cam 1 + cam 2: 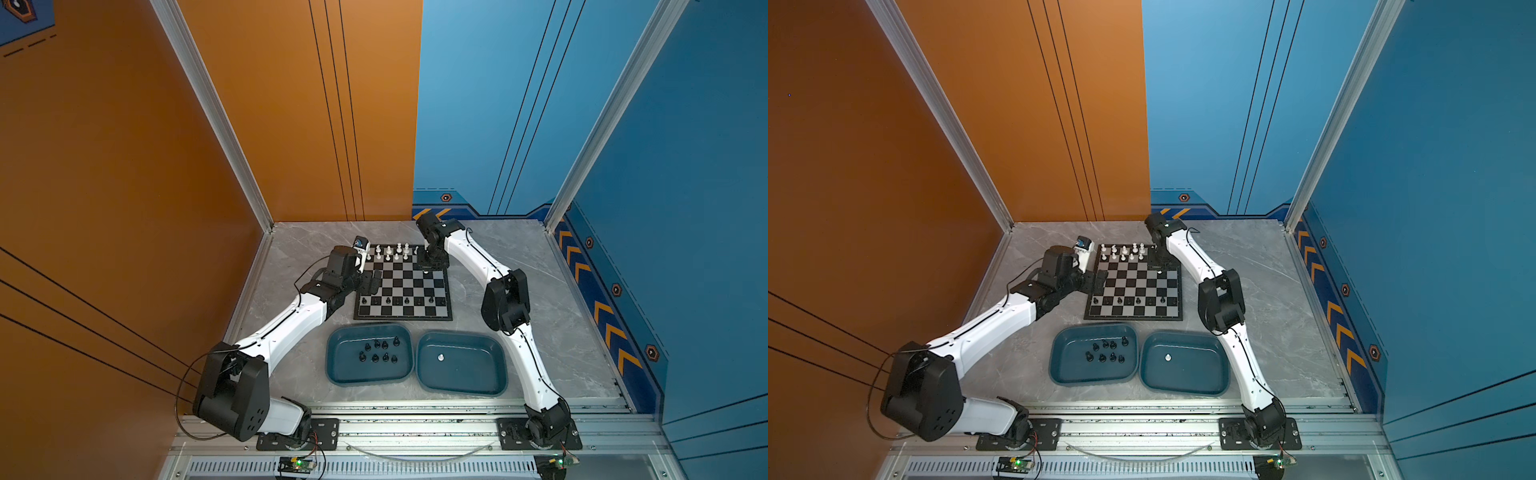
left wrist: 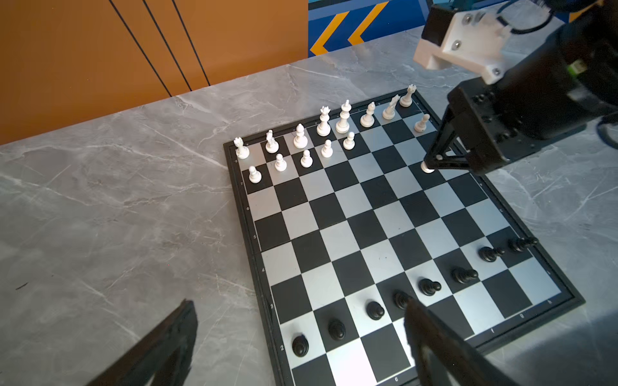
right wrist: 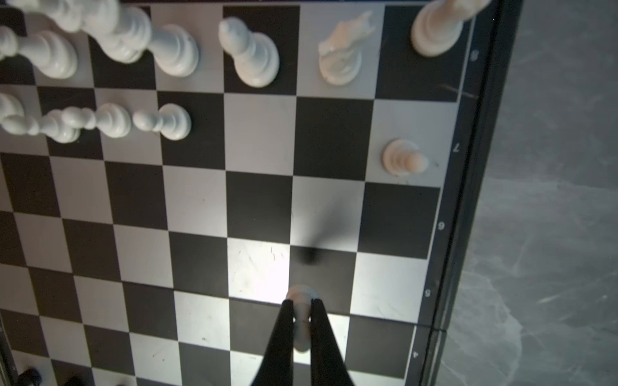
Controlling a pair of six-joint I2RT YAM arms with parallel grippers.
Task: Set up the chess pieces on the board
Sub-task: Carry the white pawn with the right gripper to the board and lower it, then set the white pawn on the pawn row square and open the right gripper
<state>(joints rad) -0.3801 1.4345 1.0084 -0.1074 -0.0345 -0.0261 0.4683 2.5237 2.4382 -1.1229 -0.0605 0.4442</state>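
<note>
You have the right gripper (image 3: 301,317) clenched on the stem of a white pawn (image 3: 300,295) over the board's (image 3: 261,133) far right squares, and the left gripper (image 2: 299,302) released; treat the pawn as light, rigid and slippery, best held below its knob.

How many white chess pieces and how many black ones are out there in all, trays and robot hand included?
White pieces: 16 (14 on the board, 1 pawn in the right hand, 1 in a teal tray)
Black pieces: 16 (8 on the board, 8 in the other teal tray)
Total: 32
</note>
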